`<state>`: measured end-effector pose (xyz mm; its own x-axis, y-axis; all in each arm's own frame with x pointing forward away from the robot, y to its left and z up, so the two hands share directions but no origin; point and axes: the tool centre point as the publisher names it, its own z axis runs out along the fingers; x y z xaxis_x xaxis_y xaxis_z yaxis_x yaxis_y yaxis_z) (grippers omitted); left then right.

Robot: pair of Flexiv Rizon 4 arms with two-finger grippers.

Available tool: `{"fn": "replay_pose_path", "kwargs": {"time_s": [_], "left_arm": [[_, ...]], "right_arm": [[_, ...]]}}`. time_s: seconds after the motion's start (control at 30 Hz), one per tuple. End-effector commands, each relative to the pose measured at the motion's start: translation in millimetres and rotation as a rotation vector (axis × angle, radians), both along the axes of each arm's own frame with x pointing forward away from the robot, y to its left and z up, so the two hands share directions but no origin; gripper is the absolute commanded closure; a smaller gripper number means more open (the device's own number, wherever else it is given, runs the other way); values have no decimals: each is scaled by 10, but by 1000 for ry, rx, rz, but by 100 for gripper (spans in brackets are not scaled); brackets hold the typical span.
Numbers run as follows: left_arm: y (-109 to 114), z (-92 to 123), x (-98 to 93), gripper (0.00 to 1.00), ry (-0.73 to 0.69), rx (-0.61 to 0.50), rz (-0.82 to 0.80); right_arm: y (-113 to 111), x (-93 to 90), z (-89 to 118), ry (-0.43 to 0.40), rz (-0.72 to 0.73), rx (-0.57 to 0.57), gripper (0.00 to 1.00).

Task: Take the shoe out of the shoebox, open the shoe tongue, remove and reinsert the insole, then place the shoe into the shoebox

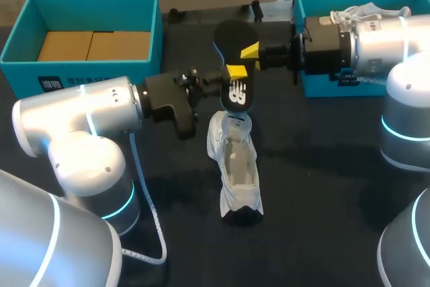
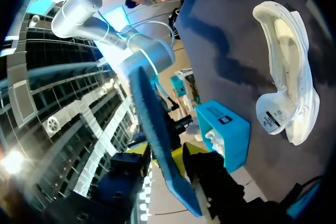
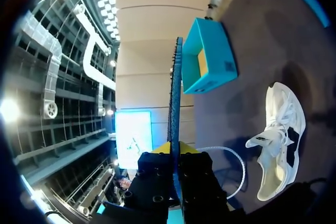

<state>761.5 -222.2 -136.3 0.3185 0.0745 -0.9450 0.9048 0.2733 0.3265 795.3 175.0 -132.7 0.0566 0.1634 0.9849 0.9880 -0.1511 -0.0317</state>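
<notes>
We held the thin, curved insole (image 1: 234,37) above the white laced shoe (image 1: 238,166), right gripper (image 1: 243,60) clamping it; the left gripper (image 2: 165,156) was opening.

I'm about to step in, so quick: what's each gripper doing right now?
Right gripper: shut on the insole.
Left gripper: at the insole, opening.
</notes>
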Motion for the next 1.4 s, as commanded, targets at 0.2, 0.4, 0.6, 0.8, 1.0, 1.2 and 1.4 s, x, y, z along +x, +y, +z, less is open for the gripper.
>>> {"fn": "replay_pose_path", "kwargs": {"time_s": [0.2,0.4,0.6,0.8,1.0,1.2,1.4], "left_arm": [[604,-11,-181,0,49,75,-25],[884,85,-143,0,87,198,-78],[908,105,-131,0,79,209,-82],[908,105,-131,0,79,209,-82],[956,267,-14,0,91,239,-96],[1020,477,210,0,236,439,-98],[1020,477,210,0,236,439,-98]], "right_arm": [[-106,-154,-131,-1,8,-3,100],[-120,-247,-237,-3,25,-16,100],[-135,-326,-338,-13,41,-21,100],[-163,-392,-469,-28,65,-42,100],[-181,-447,-550,-38,85,-44,100],[-209,-502,-588,-48,84,-45,100],[-209,-502,-588,-48,84,-45,100]]}}
